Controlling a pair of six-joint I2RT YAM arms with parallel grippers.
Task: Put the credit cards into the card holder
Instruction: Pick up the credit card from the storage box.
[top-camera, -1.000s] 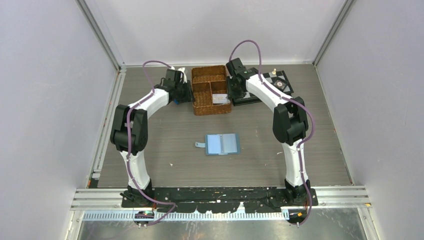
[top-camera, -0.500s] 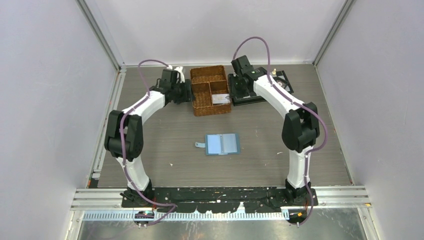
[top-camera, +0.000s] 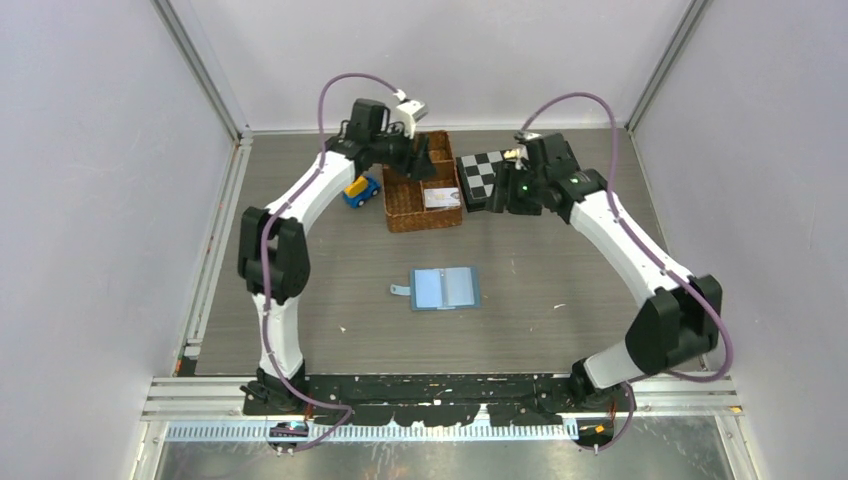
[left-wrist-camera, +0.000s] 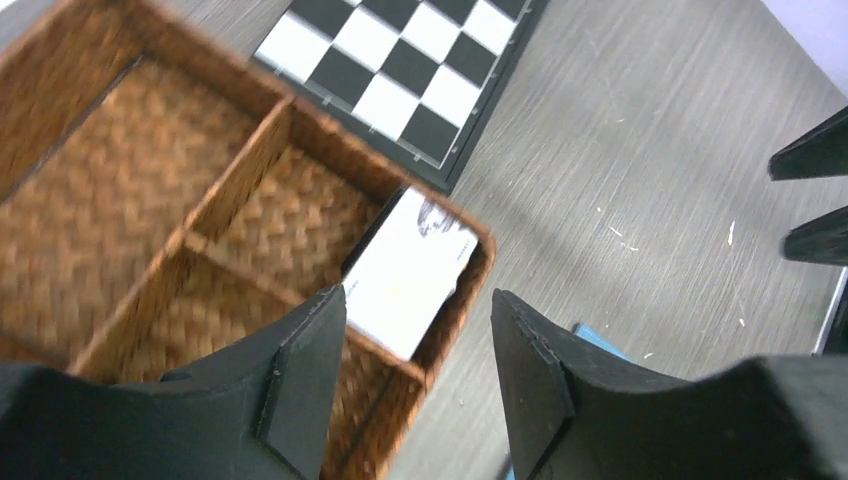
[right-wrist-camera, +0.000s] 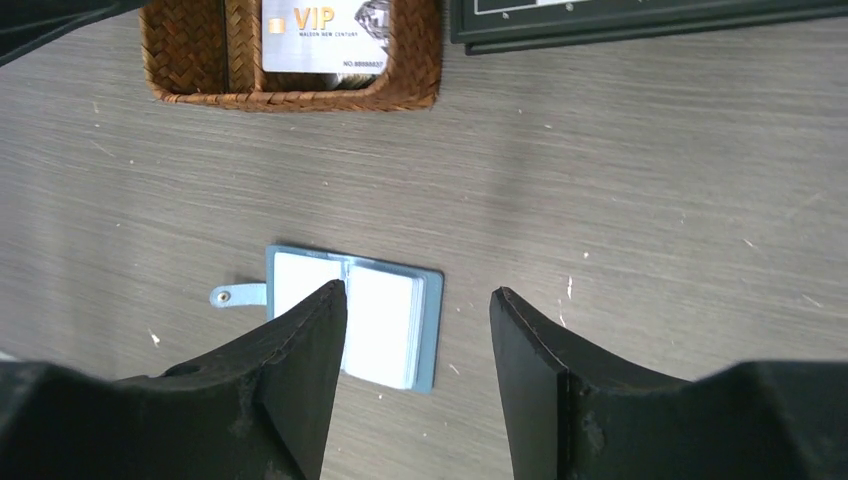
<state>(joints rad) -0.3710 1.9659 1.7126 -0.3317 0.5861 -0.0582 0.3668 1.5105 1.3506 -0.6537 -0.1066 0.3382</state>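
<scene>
The teal card holder (top-camera: 445, 288) lies open and flat mid-table, pale pockets up and snap tab to the left. In the right wrist view the card holder (right-wrist-camera: 385, 320) sits far below my open right gripper (right-wrist-camera: 418, 335), which has nothing between its fingers. One of the credit cards (top-camera: 441, 197), white with gold "VIP" print (right-wrist-camera: 322, 35), lies in the wicker basket's near right compartment. My left gripper (left-wrist-camera: 418, 335) hangs open and empty above that card (left-wrist-camera: 410, 270). In the top view the left gripper (top-camera: 422, 165) is over the basket and the right gripper (top-camera: 500, 195) is at the checkerboard's near edge.
The brown divided wicker basket (top-camera: 425, 226) stands at the back centre, with a black-and-white checkerboard (top-camera: 482, 172) to its right. A small blue and yellow toy car (top-camera: 361, 190) sits left of the basket. Frame posts and pale walls enclose the table.
The left arm swung from the basket's left side to above it, uncovering the toy car. The right arm rose and moved to the right. Both grippers opened wider.
</scene>
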